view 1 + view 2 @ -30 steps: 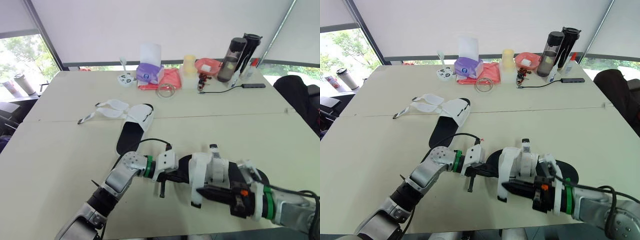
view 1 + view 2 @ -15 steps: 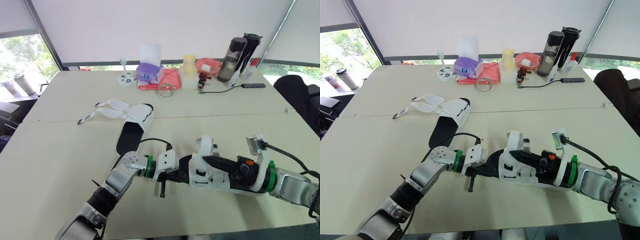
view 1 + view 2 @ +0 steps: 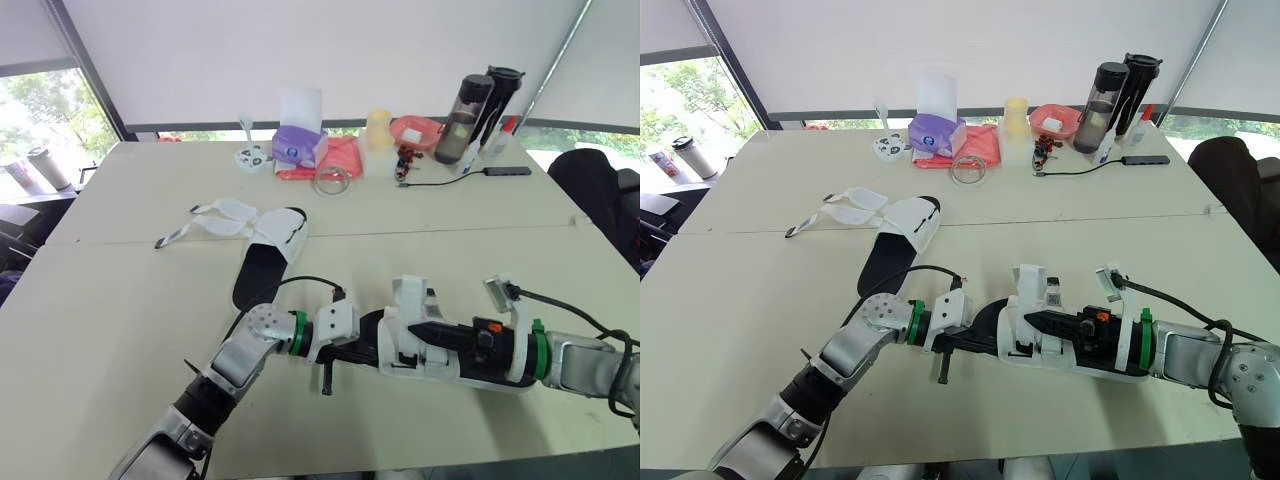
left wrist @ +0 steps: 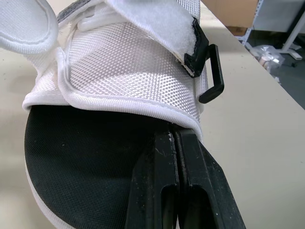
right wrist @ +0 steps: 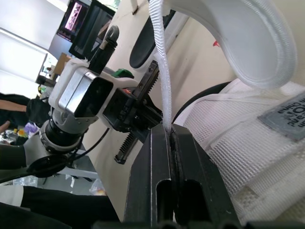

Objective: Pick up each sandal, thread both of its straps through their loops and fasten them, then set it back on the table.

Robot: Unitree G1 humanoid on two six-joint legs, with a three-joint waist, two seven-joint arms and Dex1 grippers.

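**White mesh, black sole: held sandal (image 3: 405,305) gripped from both sides**

Back and left of the held sandal, your second sandal (image 3: 258,275) lies flat on the surface (image 3: 120,300), its straps unfastened and splayed. Your left fingers (image 4: 174,136) are closed tight at the edge of the held sandal's upper. On its right side, your right fingers (image 5: 167,131) are clamped together on a white strap (image 5: 158,57) rising from the upper.
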